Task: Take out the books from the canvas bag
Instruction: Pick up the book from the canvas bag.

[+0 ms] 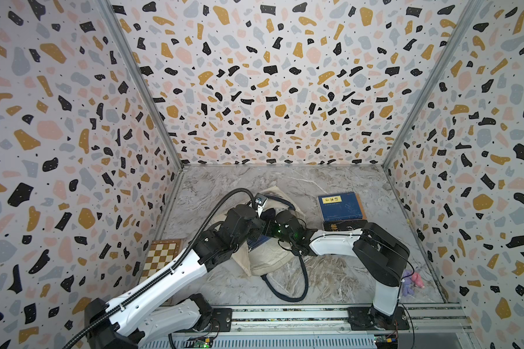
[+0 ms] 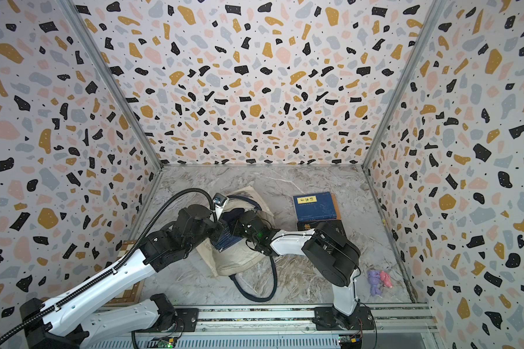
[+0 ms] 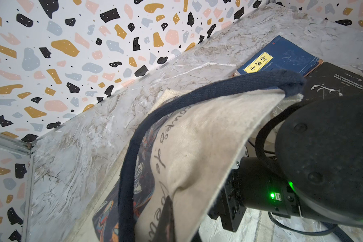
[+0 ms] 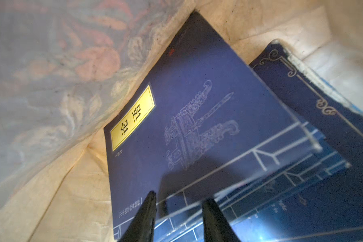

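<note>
I work in a robot test cell, a lab rig rather than a home; terrazzo-print panels (image 1: 270,75) box me in, joined by aluminium posts (image 1: 139,81); the marble-look tabletop (image 1: 330,272) ends at a metal rail (image 1: 285,314) where my arm bases (image 1: 375,317) bolt on; what may be a bare circuit board (image 1: 204,343) sits below.

yellow label (image 4: 132,118) reading 论语 on navy book (image 4: 208,130) inside canvas bag (image 3: 208,136), title strip (image 3: 259,64) on blue book (image 3: 285,54) beside the bag unclear, bag's script illegible
</note>
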{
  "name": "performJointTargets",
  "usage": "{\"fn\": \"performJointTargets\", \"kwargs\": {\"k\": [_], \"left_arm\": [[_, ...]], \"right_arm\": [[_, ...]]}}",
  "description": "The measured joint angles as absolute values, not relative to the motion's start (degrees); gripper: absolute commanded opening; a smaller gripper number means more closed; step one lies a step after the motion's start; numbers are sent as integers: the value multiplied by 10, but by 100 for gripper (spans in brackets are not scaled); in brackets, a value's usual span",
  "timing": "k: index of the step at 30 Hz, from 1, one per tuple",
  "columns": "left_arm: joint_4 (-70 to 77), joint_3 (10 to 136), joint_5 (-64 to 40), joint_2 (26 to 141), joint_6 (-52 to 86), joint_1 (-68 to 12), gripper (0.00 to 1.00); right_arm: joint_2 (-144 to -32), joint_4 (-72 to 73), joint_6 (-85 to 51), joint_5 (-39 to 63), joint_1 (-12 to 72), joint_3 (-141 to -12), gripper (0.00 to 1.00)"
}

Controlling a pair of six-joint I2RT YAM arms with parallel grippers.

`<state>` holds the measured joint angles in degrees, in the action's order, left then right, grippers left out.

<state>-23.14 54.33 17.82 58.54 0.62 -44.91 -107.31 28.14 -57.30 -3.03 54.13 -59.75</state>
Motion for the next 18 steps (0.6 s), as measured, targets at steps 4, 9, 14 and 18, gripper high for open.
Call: {"fn": "performJointTargets", "kwargs": {"k": [4, 9, 14, 18], "left_arm": [[-231, 543, 178, 585, 6, -448, 0], [-231, 543, 173, 583, 6, -448, 0], [-231, 543, 166, 575, 6, -447, 0], [-229, 543, 156, 573, 6, -447, 0]], "right_arm": [[-1073, 272, -567, -29, 540, -614, 38], [-1073, 273, -560, -29, 537, -632, 38], [-1075, 273, -557, -26, 533, -651, 42], [-1092, 280, -557, -25, 530, -670, 38]]}}
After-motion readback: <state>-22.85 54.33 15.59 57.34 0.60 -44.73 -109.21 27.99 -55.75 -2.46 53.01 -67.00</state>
